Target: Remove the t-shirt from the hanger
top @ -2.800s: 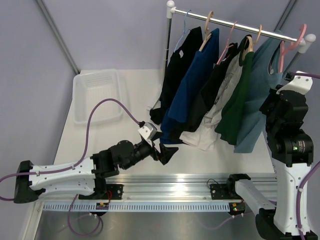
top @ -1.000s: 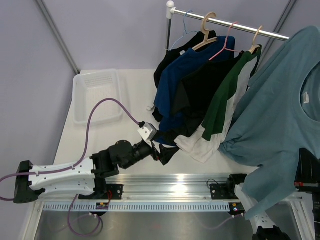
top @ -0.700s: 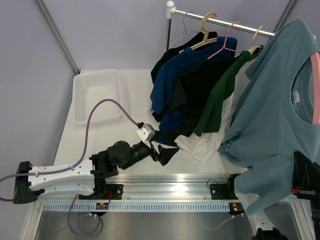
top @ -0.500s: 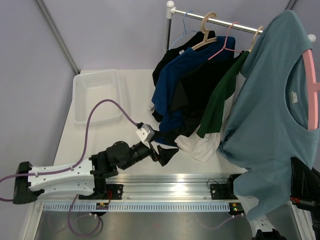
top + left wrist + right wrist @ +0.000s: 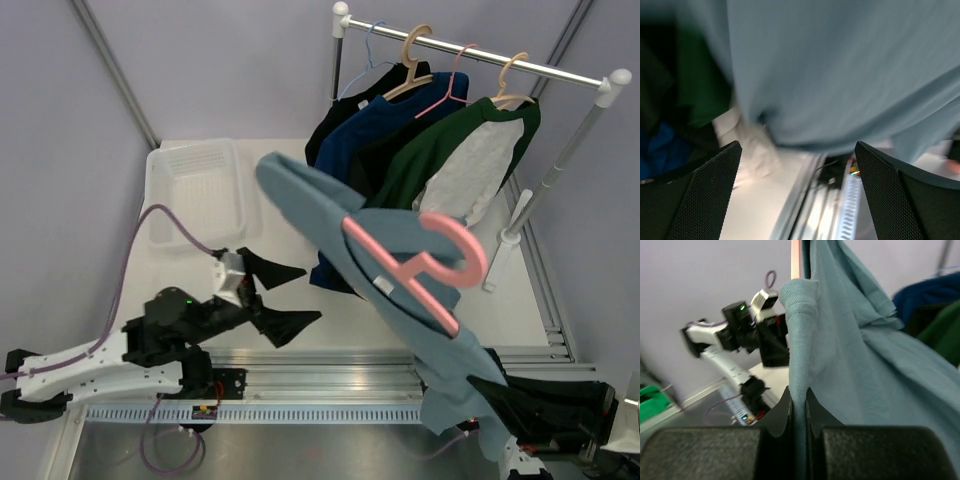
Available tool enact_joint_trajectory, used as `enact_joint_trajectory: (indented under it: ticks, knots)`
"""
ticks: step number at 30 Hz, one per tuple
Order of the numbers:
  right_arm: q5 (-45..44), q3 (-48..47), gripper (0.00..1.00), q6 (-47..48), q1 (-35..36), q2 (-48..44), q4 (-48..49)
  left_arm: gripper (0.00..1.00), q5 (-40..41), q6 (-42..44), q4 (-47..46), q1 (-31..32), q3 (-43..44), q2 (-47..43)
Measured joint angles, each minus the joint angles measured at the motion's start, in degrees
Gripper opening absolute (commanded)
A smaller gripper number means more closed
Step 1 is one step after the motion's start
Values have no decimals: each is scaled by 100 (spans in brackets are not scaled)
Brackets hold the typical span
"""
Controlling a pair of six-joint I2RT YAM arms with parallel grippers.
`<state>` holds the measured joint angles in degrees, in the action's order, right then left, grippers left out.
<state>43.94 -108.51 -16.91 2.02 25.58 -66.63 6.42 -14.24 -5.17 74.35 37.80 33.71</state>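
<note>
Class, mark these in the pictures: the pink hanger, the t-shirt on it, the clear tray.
pink hanger point(image 5: 385, 258), top view, on its long arm.
t-shirt point(image 5: 310, 200), top view, fabric left of the hanger.
clear tray point(image 5: 195, 195), top view, its bare floor.

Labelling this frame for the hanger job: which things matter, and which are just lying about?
Job: grey-blue t-shirt, pink hanger, right fingers pinching the shirt, open left fingers.
Lying about: clear tray, clothes rail, green shirt, navy shirt.
</note>
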Motion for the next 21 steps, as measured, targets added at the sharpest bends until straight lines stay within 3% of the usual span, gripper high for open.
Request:
enact_joint_trajectory:
  ticks: [5, 10, 16, 21]
  knots:
    - [1001, 756, 0, -422, 0, -601, 640, 99, -581, -37, 789, 0, 730, -1340]
    - [1379, 2006, 0, -588, 9, -780, 1012, 99, -568, 44, 1574, 0, 1768, -2057]
    - [1357, 3373, 0, -525, 9, -409, 1051, 99, -122, 393, 2776, -2, 2640, -1882]
    - [1311, 3958, 0, -160, 9, -142, 1150, 99, 140, 605, 3484, 0, 2743, -1296]
